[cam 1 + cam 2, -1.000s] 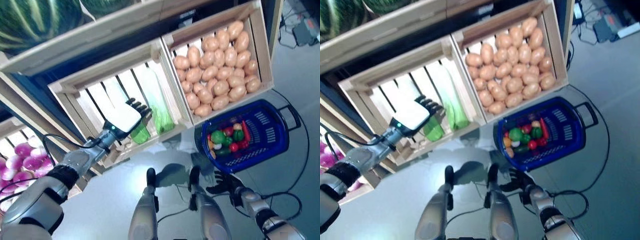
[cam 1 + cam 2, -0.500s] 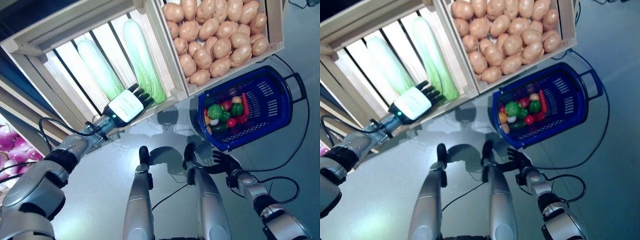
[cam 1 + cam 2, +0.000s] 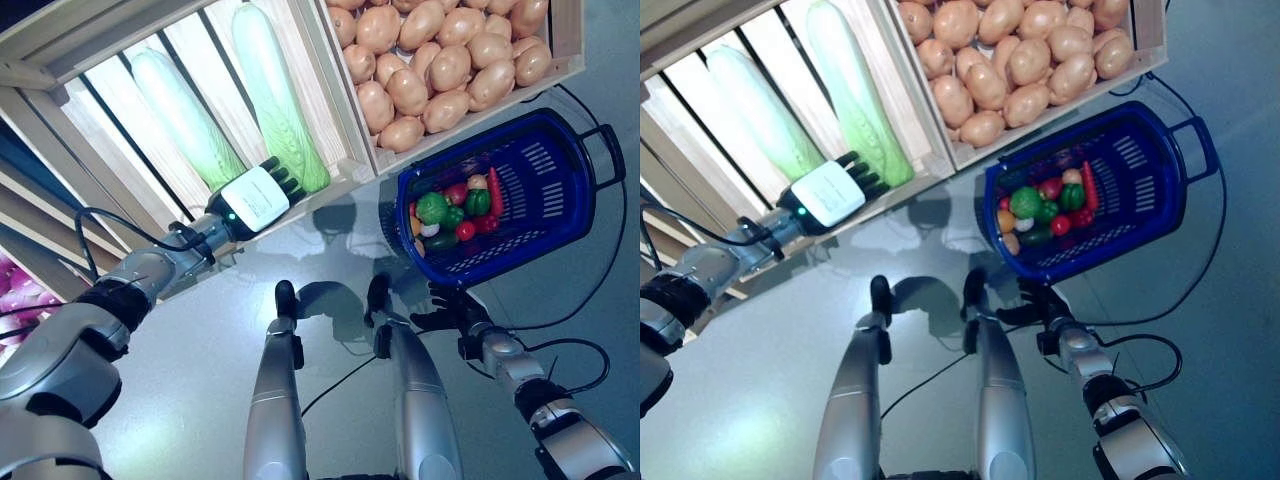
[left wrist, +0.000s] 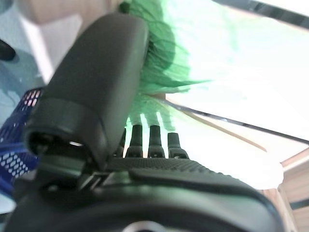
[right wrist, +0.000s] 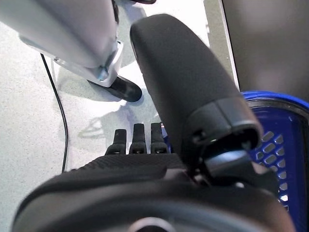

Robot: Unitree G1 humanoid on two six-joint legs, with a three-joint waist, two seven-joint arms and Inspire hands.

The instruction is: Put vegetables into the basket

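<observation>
Two long pale green cabbages lie in a wooden crate (image 3: 330, 175): one (image 3: 185, 115) on the left, one (image 3: 275, 95) on the right. My left hand (image 3: 255, 197) is open at the crate's front edge, fingers straight and pointing at the leafy green end of the right cabbage (image 4: 159, 63), holding nothing. The blue basket (image 3: 560, 215) stands on the floor to the right with several small vegetables (image 3: 450, 210) in it. My right hand (image 3: 450, 308) hangs open just below the basket's near rim (image 5: 270, 104), empty.
A second crate (image 3: 570, 70) full of potatoes (image 3: 440, 65) sits above the basket. Purple vegetables (image 3: 10, 285) show at the far left edge. Grey floor (image 3: 180, 400) lies between the crates and me.
The camera has tilted further down, so the whole scene has shifted. My left hand has moved lower at the crate's front edge. The right hand stays by the basket.
</observation>
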